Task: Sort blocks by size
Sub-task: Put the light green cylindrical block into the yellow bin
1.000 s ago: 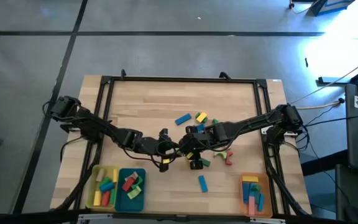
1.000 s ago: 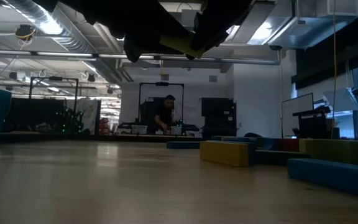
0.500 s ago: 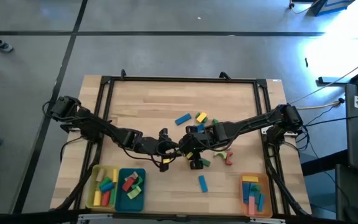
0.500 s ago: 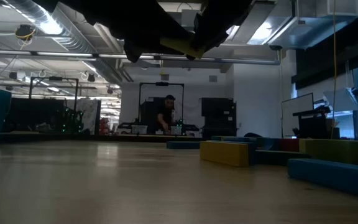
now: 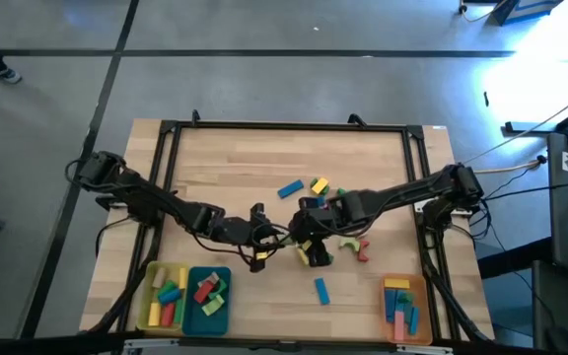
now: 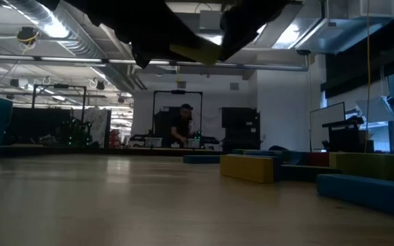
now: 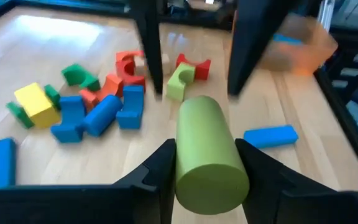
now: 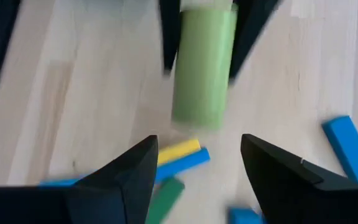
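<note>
A pale green cylinder block (image 7: pixel 207 149) is held above the table's middle by my left gripper (image 5: pixel 286 239), which is shut on it. It also shows in the right wrist view (image 8: pixel 204 68) and in the low view (image 6: pixel 193 53). My right gripper (image 8: pixel 199 140) is open; its fingers stand apart on either side of the cylinder's free end (image 8: pixel 199 118) without touching it. Loose blocks lie on the table below: a yellow cube (image 7: pixel 36 102), blue pieces (image 7: pixel 98 112), red arches (image 7: pixel 129 62) and a blue bar (image 7: pixel 269 135). My left gripper pinches the cylinder's curved sides (image 8: pixel 185 28) between its two fingers (image 8: pixel 169 37), at one end of it. The fingers come level from the table's left and lie along the cylinder. The cylinder is lifted clear of the table, about level, its other end sticking out past the fingertips.
A yellow tray (image 5: pixel 148 308) and a teal tray (image 5: pixel 227 296) with blocks stand at the near left, and an orange tray (image 5: pixel 424 301) with blocks at the near right. A blue bar (image 5: pixel 320 289) lies near the front. Black frame rails (image 5: pixel 284 126) edge the table.
My right gripper has shifted a little beside the cylinder above the table's middle, and more of the pale green cylinder shows in the high view now. In the low view the cylinder has moved slightly.
</note>
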{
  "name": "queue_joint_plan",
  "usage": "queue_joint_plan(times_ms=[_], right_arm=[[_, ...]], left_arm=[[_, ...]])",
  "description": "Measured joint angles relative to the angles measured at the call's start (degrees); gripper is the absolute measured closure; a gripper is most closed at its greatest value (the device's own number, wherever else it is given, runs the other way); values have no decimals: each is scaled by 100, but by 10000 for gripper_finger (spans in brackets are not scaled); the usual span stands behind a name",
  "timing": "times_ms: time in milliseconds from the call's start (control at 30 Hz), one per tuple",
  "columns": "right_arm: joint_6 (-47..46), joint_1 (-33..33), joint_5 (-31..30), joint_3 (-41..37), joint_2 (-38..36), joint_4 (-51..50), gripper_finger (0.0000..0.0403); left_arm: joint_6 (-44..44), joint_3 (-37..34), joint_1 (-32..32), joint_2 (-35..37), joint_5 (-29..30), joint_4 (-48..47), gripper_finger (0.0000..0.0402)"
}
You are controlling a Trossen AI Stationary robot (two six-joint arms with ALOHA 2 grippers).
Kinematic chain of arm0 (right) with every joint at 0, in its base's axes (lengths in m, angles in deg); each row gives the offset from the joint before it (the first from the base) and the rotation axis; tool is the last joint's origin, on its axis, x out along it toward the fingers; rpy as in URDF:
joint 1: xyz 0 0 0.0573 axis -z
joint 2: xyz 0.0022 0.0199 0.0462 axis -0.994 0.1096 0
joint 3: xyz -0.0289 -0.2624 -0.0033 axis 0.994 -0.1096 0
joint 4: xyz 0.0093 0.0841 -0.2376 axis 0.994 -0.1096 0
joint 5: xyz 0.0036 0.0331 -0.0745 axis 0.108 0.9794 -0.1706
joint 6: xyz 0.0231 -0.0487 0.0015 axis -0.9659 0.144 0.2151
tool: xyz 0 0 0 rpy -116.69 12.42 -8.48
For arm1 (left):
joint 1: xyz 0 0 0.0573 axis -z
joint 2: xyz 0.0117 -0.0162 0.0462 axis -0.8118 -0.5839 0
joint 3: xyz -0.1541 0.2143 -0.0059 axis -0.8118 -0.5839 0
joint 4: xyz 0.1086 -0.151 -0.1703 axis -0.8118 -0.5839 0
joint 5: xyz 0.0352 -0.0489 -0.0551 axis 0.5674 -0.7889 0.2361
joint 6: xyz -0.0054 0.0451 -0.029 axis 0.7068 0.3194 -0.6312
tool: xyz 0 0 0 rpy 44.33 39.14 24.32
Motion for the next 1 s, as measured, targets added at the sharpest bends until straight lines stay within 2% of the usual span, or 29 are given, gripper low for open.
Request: queue_joint_plan(times_ms=[233,367,467,633,833,1000], right_arm=[[27,-5,0,318,-93,-1426,171],[25,-4,-2,317,-107,-1943,171],[21,-4,-2,268,-107,-1962,171],[-102,-2,-2,217,-107,-1872,171],[-447,-2,-2,216,-107,-1853,171],[-482,-2,-1,216,-105,-1852,171]], left_arm=[[-405,2,119,1034,-370,-1590,279],[-1225,2,342,1825,-858,-3019,278],[-2315,2,552,2397,-1519,-4157,280],[-4659,2,1048,3162,-2722,-5613,275],[-6960,1,1827,3484,-2871,-6647,272],[-7954,0,2509,3281,-2954,-6651,271]])
